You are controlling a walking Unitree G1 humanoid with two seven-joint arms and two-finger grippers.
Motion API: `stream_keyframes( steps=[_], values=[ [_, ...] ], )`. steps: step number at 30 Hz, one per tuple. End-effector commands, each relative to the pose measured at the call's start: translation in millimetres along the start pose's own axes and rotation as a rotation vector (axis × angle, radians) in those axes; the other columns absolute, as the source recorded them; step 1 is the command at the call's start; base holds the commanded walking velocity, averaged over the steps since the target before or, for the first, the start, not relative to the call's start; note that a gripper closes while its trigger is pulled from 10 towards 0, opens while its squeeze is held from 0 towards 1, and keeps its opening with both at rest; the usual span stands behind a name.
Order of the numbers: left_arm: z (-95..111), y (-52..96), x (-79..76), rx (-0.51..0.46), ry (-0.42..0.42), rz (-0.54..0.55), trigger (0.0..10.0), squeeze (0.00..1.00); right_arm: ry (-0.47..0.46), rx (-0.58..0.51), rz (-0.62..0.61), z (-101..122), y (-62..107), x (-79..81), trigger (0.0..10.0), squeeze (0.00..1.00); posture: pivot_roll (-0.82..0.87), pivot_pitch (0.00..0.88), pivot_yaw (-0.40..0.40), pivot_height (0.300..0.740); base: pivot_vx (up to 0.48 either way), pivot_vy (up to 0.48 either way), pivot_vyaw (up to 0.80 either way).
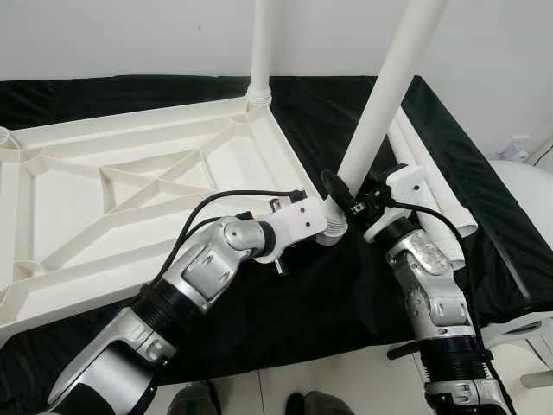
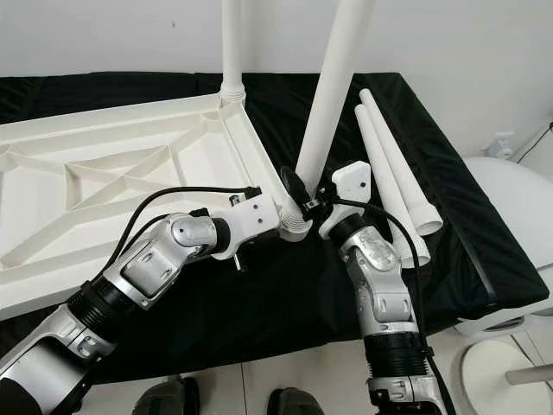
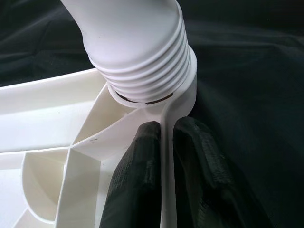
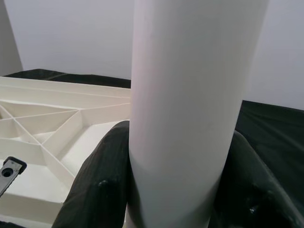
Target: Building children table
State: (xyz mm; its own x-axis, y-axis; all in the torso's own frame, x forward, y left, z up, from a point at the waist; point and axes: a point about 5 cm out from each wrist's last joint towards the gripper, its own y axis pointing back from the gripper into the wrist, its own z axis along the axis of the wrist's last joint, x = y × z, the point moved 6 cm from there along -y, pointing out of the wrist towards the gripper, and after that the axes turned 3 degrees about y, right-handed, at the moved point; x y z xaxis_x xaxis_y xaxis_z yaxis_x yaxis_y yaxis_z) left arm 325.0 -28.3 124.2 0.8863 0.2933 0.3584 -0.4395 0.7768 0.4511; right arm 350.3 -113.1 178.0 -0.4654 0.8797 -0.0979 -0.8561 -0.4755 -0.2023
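A white plastic tabletop (image 1: 130, 181) lies upside down on a black cloth, ribs facing up. One white leg (image 1: 261, 52) stands upright in its far corner socket. A second white leg (image 1: 389, 95) leans in the near right corner socket (image 1: 333, 232), its ribbed end (image 3: 142, 61) seated in the collar. My left gripper (image 3: 164, 156) is shut on the tabletop's rim right beside that socket. My right gripper (image 4: 180, 180) is shut around the leaning leg's lower shaft (image 4: 190, 95), one black finger on each side.
Two more white legs (image 2: 393, 181) lie side by side on the black cloth (image 1: 346, 311) to the right. A white round object (image 2: 518, 199) stands at the far right, off the cloth. White wall behind. Dark shoes (image 2: 164, 402) show on the floor at the bottom.
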Motion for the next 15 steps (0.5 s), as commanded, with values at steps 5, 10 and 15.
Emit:
stream_keyframes(
  steps=[5, 10, 15],
  values=[
    [4.7, 0.5, -2.6, -0.005, -0.014, -0.021, 10.0, 0.00, -0.070, 0.254, -0.027, -64.1, 15.4, 16.6, 10.0, 0.00, 0.02, 0.106, -0.032, 0.740, 0.000, 0.000, 0.00],
    [4.7, 1.3, -1.8, -0.005, -0.014, -0.018, 10.0, 0.00, -0.070, 0.230, -0.081, -58.8, 11.3, 20.8, 10.0, 0.00, 0.02, 0.106, -0.034, 0.740, 0.000, 0.000, 0.00],
    [4.6, 1.6, -1.6, -0.004, -0.015, -0.017, 10.0, 0.00, -0.057, 0.219, -0.110, -55.5, 9.6, 22.6, 10.0, 0.00, 0.02, 0.105, -0.033, 0.740, 0.000, 0.000, 0.00]
  ],
)
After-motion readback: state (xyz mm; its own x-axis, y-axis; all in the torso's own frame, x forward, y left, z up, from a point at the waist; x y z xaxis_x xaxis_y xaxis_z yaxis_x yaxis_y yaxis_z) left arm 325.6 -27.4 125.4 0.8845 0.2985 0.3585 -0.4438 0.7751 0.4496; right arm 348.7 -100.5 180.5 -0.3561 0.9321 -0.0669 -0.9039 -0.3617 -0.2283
